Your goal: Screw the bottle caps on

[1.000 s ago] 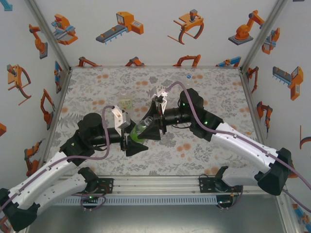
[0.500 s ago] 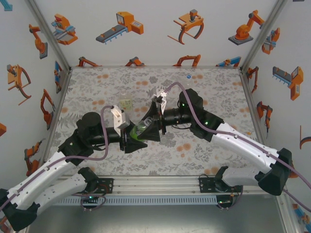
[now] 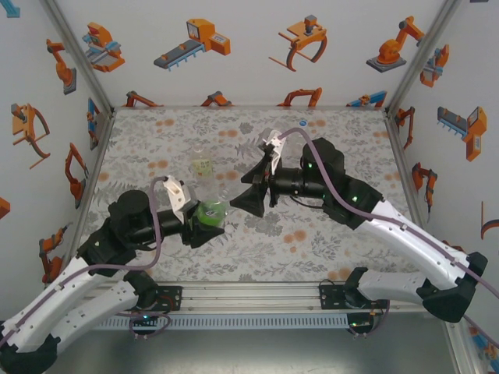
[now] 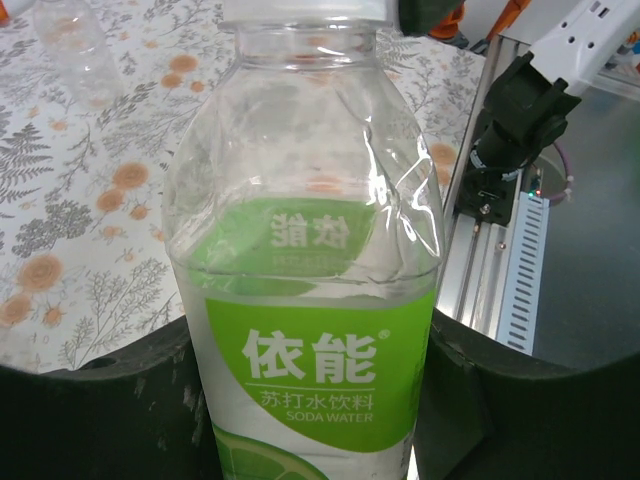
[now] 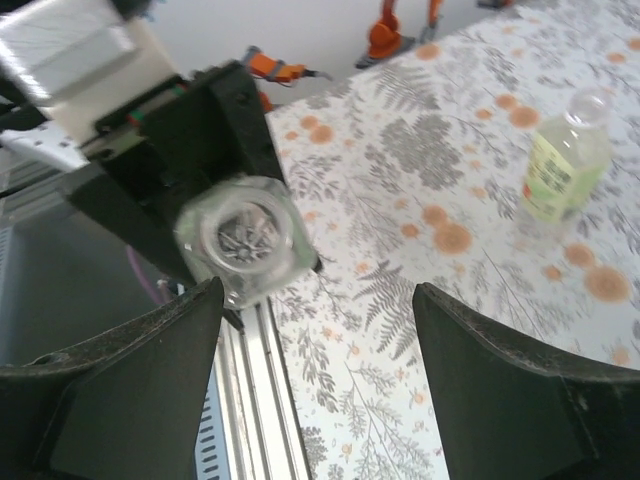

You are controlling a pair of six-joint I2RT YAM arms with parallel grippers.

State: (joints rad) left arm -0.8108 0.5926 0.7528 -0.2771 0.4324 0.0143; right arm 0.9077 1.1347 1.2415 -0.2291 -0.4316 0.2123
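On the left, the left arm's fingers are clenched on the green bottle and hold it off the table, near the front and a little left of the middle. In the left wrist view this bottle fills the gap between the two dark fingers. It has a bright green label on its lower half, clear plastic above, and a white cap on its neck. Whether the cap is screwed tight cannot be told.

At the top left of that view a colourless bottle stands blurred on the table. Farther back, just behind the held bottle, a pale yellow-green bottle stands upright on its own, touching nothing.

To the right, the right arm's fingers are spread wide and released with nothing between them. They point toward the held bottle with a clear gap between. From the right wrist, the bottle's end shows as a blurred round shape.
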